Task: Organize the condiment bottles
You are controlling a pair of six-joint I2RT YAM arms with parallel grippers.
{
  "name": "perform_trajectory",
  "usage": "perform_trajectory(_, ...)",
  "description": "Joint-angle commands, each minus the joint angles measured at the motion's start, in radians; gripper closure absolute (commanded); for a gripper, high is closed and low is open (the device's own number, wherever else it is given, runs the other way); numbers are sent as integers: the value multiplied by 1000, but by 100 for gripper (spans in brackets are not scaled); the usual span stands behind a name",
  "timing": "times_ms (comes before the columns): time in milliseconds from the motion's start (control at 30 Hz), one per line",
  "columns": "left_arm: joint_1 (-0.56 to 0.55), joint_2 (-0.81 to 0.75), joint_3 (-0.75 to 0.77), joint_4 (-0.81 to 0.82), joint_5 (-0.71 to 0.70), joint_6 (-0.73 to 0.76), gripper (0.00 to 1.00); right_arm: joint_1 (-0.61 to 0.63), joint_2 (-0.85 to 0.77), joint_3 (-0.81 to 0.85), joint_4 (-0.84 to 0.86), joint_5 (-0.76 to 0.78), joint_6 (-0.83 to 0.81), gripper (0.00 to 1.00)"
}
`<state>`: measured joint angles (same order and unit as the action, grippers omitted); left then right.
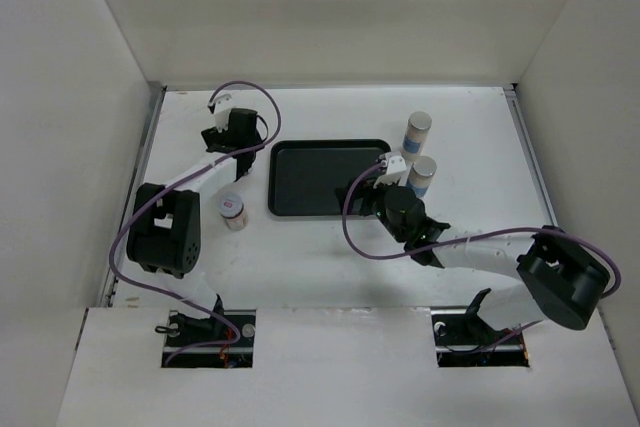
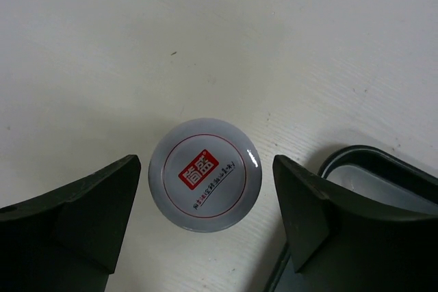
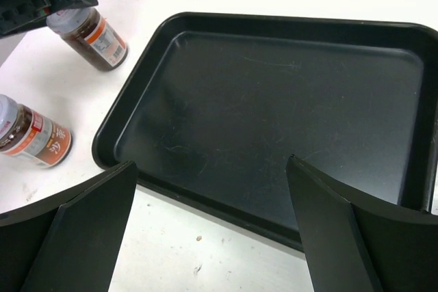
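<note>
Two tall whitish bottles with grey caps and blue bands stand right of the black tray (image 1: 325, 177), one farther back (image 1: 418, 132) and one nearer (image 1: 423, 177). A brown jar (image 1: 233, 210) stands left of the tray and also shows in the right wrist view (image 3: 31, 135). The second brown jar (image 3: 92, 35) stands under my left gripper (image 1: 238, 142). Its white red-marked lid (image 2: 205, 193) lies between the open fingers of my left gripper (image 2: 206, 165), untouched. My right gripper (image 3: 212, 162) is open and empty over the tray's near edge; it shows in the top view (image 1: 362, 195).
White walls close in the table on the left, back and right. The tray's corner (image 2: 383, 169) lies just right of the left gripper's right finger. The tray (image 3: 274, 100) holds nothing.
</note>
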<state>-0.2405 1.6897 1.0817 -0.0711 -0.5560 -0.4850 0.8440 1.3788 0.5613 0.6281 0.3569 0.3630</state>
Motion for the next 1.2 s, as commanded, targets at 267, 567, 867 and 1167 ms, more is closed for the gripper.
perform_trajectory(267,5,41,60,24,4,-21,37,-29,-29,28,32,-18,19,4)
perform_trajectory(567,-4,-123,44,57,-1,-15,69,-39,-40,20,33,-16,24,4)
perform_trajectory(867,-191,-213,106,91,22,17,67,-61,-61,3,41,-6,50,5)
perform_trajectory(1167,-309,39,247,128,62,9,66,-115,-100,-29,45,14,88,5)
